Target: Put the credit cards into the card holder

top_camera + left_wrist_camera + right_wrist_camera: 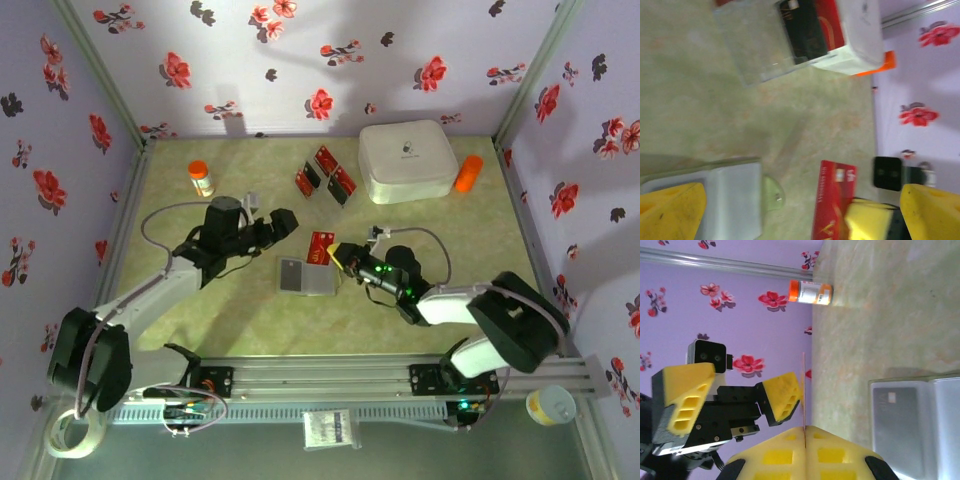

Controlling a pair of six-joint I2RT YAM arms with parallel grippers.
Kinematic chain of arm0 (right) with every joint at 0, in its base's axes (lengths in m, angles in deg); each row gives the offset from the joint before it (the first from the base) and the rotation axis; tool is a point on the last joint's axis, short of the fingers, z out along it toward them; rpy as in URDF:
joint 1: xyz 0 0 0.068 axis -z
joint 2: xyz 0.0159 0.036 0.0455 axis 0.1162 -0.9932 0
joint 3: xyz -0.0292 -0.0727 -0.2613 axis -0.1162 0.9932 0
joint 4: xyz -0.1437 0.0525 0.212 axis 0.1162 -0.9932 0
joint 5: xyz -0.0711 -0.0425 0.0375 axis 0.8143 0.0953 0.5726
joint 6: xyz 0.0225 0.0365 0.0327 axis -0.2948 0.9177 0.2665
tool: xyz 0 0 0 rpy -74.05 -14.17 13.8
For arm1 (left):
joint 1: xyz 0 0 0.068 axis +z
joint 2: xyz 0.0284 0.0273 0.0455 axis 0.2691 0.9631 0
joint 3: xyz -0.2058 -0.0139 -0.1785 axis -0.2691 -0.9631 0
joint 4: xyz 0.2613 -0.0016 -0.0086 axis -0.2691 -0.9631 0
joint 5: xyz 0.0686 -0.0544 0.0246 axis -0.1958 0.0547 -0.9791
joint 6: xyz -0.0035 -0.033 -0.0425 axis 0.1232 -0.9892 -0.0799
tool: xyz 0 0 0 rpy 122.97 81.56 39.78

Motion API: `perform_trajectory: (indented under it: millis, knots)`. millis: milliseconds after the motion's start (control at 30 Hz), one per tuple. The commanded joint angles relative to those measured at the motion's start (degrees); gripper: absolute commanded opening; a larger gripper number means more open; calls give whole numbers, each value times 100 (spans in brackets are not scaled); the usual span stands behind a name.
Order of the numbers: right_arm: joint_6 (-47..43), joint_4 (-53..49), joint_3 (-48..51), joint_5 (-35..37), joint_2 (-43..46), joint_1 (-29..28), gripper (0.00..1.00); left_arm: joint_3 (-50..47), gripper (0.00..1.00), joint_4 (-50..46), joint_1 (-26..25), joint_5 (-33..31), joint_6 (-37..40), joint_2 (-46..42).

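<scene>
My right gripper is shut on one red credit card, held upright just above the open card holder. The right wrist view shows that card edge-on, pinched between the closed yellow pads. My left gripper stands open just left of it, its fingers wide apart with the card beyond their tips, untouched. The holder's grey inside lies below. Three more red cards lie on the table further back.
A big white rounded box stands at the back right with an orange object beside it. An orange-capped pill bottle stands at the back left. Flowered walls close in three sides.
</scene>
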Motion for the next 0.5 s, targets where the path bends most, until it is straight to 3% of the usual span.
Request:
perform_trajectory:
  millis: [0, 200, 467]
  knots:
    - [-905, -1650, -227, 41, 539, 21, 0, 250, 100, -1641, 25, -537, 1045, 1]
    - [-1959, -3402, -521, 210, 1188, 18, 0, 385, 100, -2571, -140, -1503, 1919, 236]
    - [-1967, -3284, -277, 227, 1243, -26, 0, 452, 100, -2731, -848, -2570, 2221, 699]
